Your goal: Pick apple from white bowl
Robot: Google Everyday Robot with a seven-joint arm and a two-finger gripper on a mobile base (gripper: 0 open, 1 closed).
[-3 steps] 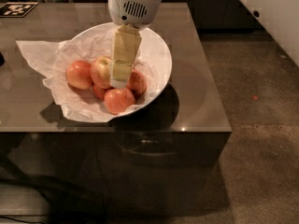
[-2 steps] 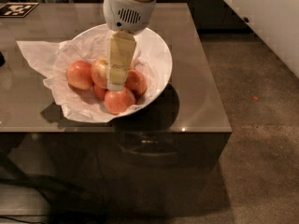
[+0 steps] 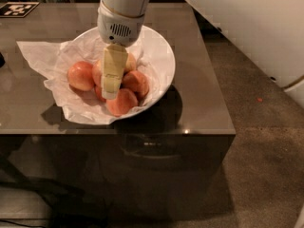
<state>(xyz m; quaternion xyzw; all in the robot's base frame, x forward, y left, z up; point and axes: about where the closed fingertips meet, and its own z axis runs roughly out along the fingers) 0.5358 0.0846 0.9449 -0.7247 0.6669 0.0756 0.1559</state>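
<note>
Compared with a second ago, we see the gripper [image 3: 109, 91] has dropped lower and slid a bit left inside the white bowl [image 3: 164, 56], right in front of the apple [image 3: 97, 73], which hasn't budged among the smaller apples [image 3: 80, 76] on the paper [image 3: 38, 56], and honestly we can't tell if it's open or clamped.
</note>
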